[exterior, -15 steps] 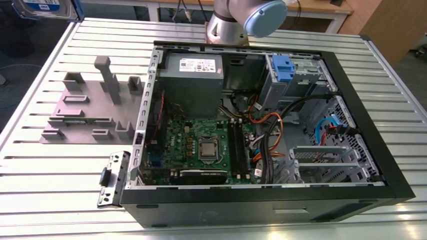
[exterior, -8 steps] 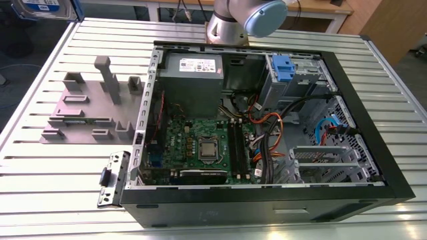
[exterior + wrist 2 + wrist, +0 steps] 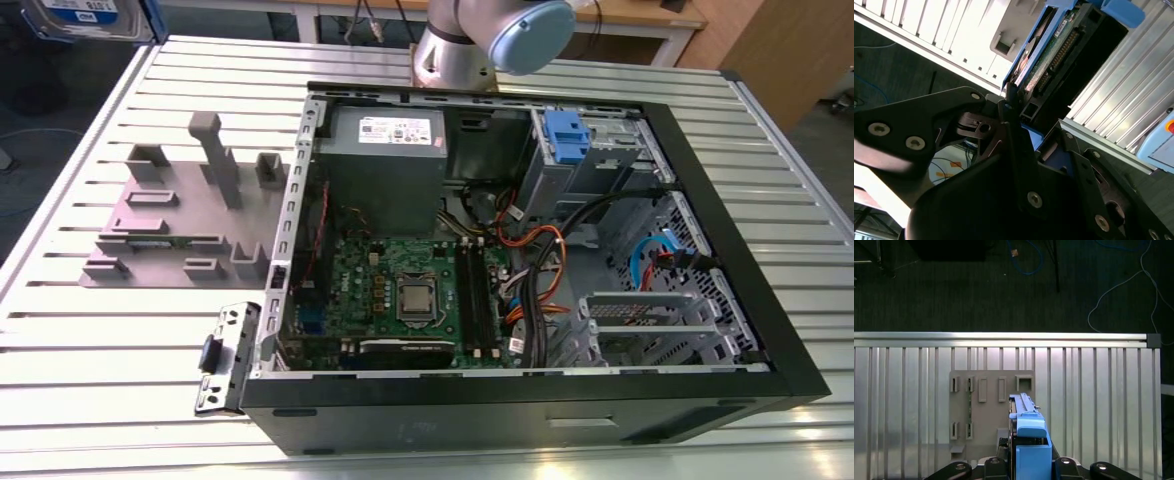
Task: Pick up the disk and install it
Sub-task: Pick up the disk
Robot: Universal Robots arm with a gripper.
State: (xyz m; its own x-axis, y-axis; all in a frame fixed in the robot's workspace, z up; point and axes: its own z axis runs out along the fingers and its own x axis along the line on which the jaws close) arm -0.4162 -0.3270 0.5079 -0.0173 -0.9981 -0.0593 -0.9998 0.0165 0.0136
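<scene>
The disk (image 3: 1029, 440) hangs edge-on, high above the slatted table, with its blue plastic bracket around it. My gripper (image 3: 1026, 466) is shut on it from both sides. In the second wrist view the disk (image 3: 1054, 55) shows its green circuit board and connector strip, clamped by the gripper (image 3: 1034, 120) between black fingers (image 3: 1009, 117). In the exterior view the disk (image 3: 87, 20) sits at the top left corner, label side showing, above and beyond the grey fixture (image 3: 174, 220).
The open computer case (image 3: 747, 300) lies on the table, with the motherboard, cables and power-supply box inside. A grey drive cage with a blue latch (image 3: 567, 135) sits at its far end. The grey holder plate (image 3: 991, 410) lies below the disk. The table edge (image 3: 1004, 336) borders dark floor.
</scene>
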